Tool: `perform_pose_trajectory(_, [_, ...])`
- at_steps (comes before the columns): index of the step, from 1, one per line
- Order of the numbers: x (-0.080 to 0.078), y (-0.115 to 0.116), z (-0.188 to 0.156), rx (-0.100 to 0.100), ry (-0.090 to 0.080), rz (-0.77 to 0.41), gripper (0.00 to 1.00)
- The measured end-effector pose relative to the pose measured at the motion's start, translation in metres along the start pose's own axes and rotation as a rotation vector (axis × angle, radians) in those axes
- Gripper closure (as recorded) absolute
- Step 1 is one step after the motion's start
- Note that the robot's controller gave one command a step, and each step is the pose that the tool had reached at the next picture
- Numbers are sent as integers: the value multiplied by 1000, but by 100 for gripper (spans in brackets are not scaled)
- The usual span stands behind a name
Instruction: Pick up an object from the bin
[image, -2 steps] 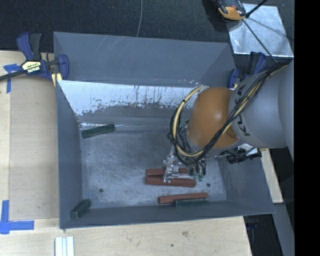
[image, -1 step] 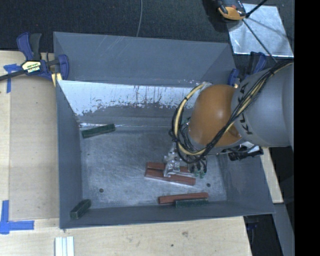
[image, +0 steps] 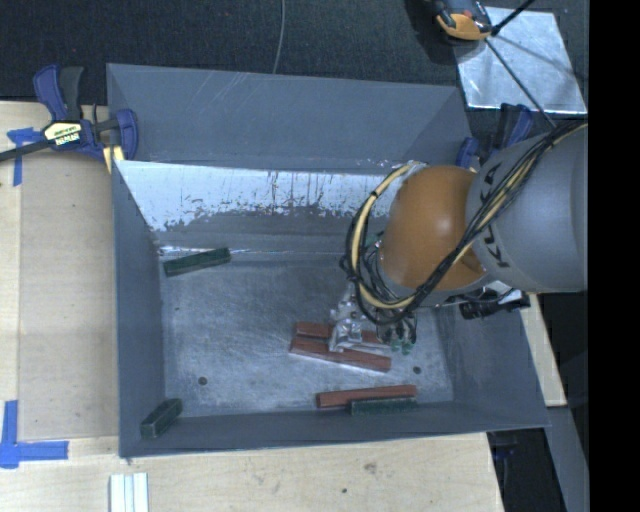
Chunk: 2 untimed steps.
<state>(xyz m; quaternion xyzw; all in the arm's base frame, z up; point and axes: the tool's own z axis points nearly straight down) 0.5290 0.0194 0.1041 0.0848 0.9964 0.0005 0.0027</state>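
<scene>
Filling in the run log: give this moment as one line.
gripper | over brown bars, mid-bin | green block back-left

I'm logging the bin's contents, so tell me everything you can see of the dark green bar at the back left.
The green bar is a slim, straight, dark, matte strip, whole as far as shows. It lies flat on the bin floor at the foot of the back wall, slightly askew, touching no other loose thing, far from the gripper.
</scene>
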Motion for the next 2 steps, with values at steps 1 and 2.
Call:
perform_pose_trajectory(1, [0, 0, -9, 0, 1, 0, 100])
perform_pose_trajectory(2, [0, 0, -14, 0, 0, 0, 100])
